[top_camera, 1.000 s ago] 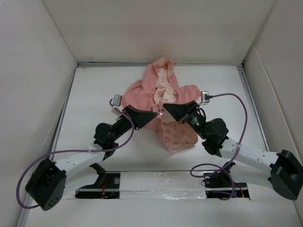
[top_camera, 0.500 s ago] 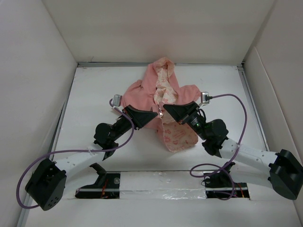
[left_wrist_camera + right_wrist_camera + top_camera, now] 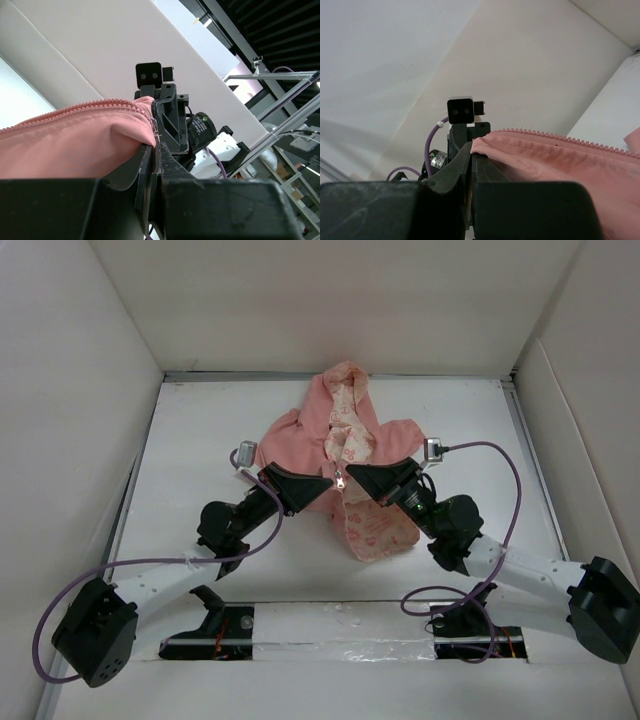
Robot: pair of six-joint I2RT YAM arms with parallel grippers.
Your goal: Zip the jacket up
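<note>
The salmon-pink hooded jacket [image 3: 300, 435] lies in the middle of the white table, its cream printed lining [image 3: 372, 528] showing down the open front. My left gripper [image 3: 328, 483] is shut on the left bottom front edge of the jacket [image 3: 75, 145], whose zipper teeth [image 3: 75, 111] run along the top. My right gripper [image 3: 352, 472] is shut on the right front edge of the jacket [image 3: 555, 155], zipper teeth [image 3: 560, 139] showing. The two grippers' tips face each other, almost touching, with a small metal zipper pull [image 3: 340, 480] between them.
White walls [image 3: 100, 360] enclose the table on the left, back and right. Purple cables [image 3: 500, 470] loop from both arms. The arm bases [image 3: 340, 625] sit at the near edge.
My right gripper has moved very slightly down and toward the near edge; the gap between the two front edges has not closed. The left arm has barely moved.
</note>
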